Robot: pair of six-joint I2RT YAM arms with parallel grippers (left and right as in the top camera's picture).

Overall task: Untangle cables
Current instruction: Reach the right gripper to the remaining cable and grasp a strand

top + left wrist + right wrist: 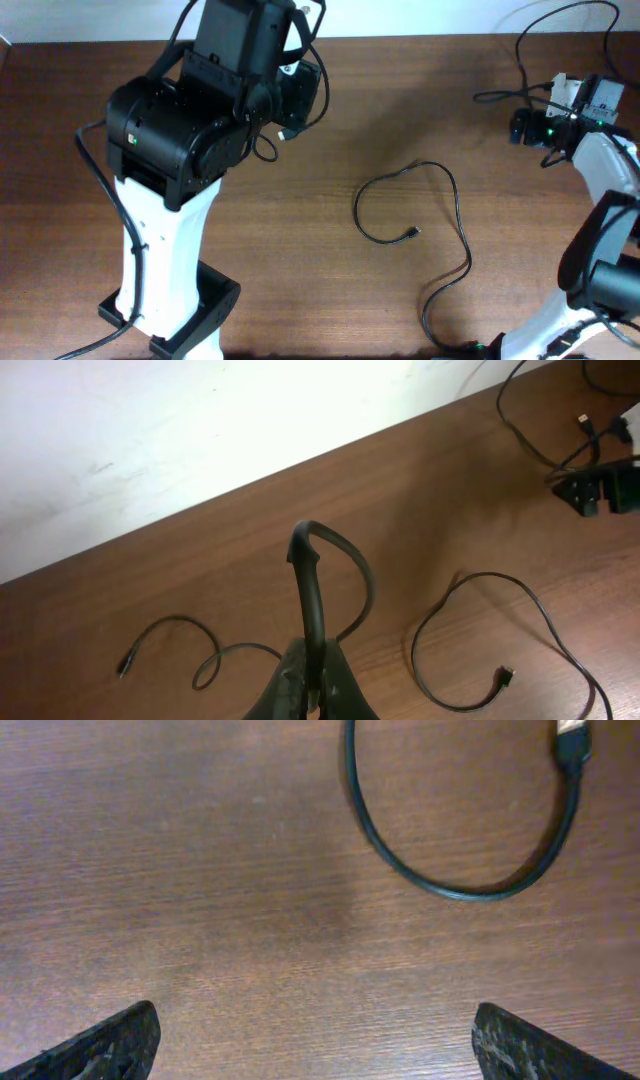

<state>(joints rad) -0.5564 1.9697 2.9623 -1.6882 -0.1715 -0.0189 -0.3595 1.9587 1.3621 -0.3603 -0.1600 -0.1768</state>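
Note:
My left gripper (315, 660) is shut on a thin black cable (312, 575) that rises from the jaws, bends over and drops back down. In the overhead view its plug end (283, 135) dangles below the left gripper (298, 98). A second cable (455, 215) lies on the table's middle as a loose loop with a small plug (414, 233). My right gripper (318, 1042) is open just above bare wood, nothing between its fingers (118, 1042). A curved cable (450, 888) with a plug (572, 740) lies ahead of it. Overhead, the right gripper (522, 128) is at the far right.
Another thin cable strand (185, 645) lies on the wood to the left in the left wrist view. Black wires (545, 50) run across the back right corner by the right arm. The left arm's white base (165, 290) stands at the front left. A white wall (200, 430) borders the table's far edge.

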